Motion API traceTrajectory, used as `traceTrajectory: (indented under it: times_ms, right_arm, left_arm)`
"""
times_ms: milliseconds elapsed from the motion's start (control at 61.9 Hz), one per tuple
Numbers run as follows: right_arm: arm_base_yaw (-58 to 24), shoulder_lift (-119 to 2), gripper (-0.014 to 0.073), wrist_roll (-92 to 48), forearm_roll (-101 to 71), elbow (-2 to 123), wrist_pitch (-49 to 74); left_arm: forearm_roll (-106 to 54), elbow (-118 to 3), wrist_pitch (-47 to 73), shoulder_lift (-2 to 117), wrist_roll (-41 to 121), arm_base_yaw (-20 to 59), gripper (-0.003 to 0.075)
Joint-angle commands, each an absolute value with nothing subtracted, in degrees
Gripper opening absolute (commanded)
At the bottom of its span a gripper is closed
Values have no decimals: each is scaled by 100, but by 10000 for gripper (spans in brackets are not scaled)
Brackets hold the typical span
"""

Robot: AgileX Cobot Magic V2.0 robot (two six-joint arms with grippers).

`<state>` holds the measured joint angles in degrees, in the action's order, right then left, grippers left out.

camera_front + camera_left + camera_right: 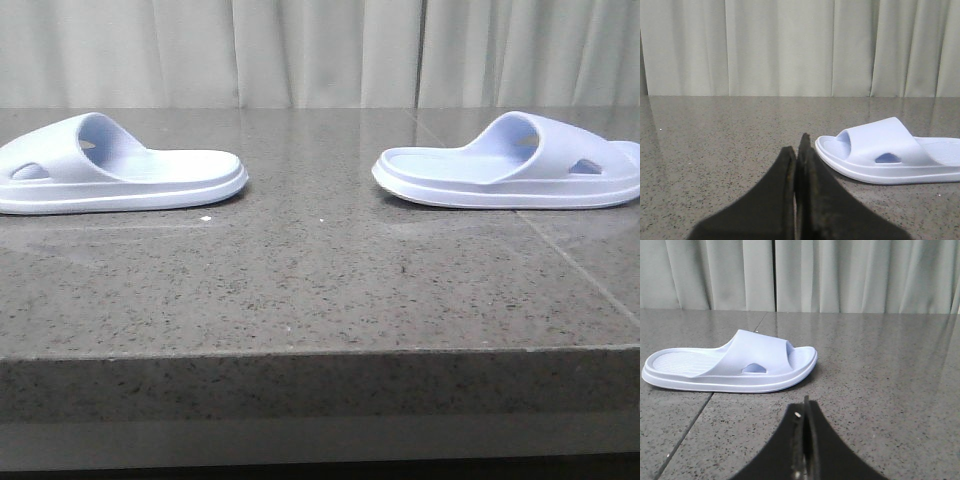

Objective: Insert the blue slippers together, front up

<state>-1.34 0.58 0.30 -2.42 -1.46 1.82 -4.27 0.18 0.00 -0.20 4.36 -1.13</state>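
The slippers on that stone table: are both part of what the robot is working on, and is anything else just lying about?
Part of the job:
left slipper, flat on its sole
right slipper, flat on its sole, apart from the other
left gripper, shut, empty
right gripper, shut, empty

Just there:
table
curtain

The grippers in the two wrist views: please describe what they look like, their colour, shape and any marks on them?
The left gripper has black fingers that widen toward the camera and narrow to a point. Their inner edges look rough and worn. The right gripper has the same black tapered shape, with small pale specks along the inner seam. No cables, labels or arm links show in any view.
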Motion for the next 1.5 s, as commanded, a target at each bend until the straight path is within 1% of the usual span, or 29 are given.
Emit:
traceTrajectory:
  times_ms: [0, 662, 791, 1049, 1178, 1308, 1485]
  right_arm:
    - [-95, 156, -118, 0, -185, -120, -321]
    - [-95, 156, -118, 0, -185, -120, -321]
    - [-95, 156, -118, 0, -185, -120, -321]
    - [-95, 156, -118, 0, -185, -120, -337]
    - [-95, 156, -118, 0, -189, -114, -538]
    - [-95, 156, -118, 0, -189, 149, -546]
    - [-95, 156, -118, 0, -189, 1002, 178]
  left_arm:
    - [-475, 50, -472, -110, 402, -131, -20]
    - [-475, 50, -472, -110, 402, -131, -20]
    - [-475, 50, -664, -110, 402, -131, -20]
    - [-475, 50, -686, -110, 402, -131, -20]
    - [-617, 28, -795, -110, 402, -131, -20]
    - [-786, -255, -666, -110, 402, -131, -20]
    - [-786, -1319, 304, -27, 402, -131, -20]
